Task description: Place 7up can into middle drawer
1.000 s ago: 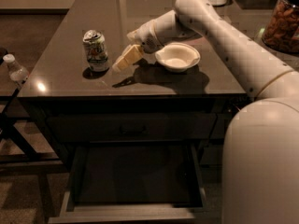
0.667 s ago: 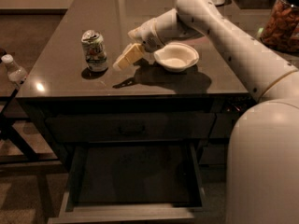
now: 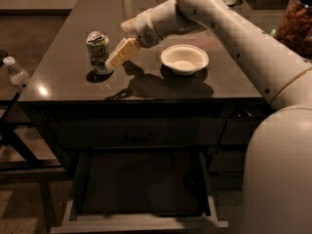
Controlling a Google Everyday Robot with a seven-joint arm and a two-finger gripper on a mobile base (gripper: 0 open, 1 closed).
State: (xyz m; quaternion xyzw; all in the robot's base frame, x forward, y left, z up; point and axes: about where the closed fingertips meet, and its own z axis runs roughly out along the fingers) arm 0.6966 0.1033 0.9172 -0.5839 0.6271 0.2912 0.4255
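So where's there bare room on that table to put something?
Bare tabletop runs along the front edge, before the 7up can and bowl, and across the far end. The open middle drawer looks bare. Crowded: between can and bowl, where the gripper hovers beside the can.

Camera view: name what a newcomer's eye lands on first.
The big white arm stretches in from the right, its gripper close beside the 7up can standing on the left half of the dark tabletop. A white bowl sits just right of them. Below, the middle drawer is pulled open at the frame's bottom.
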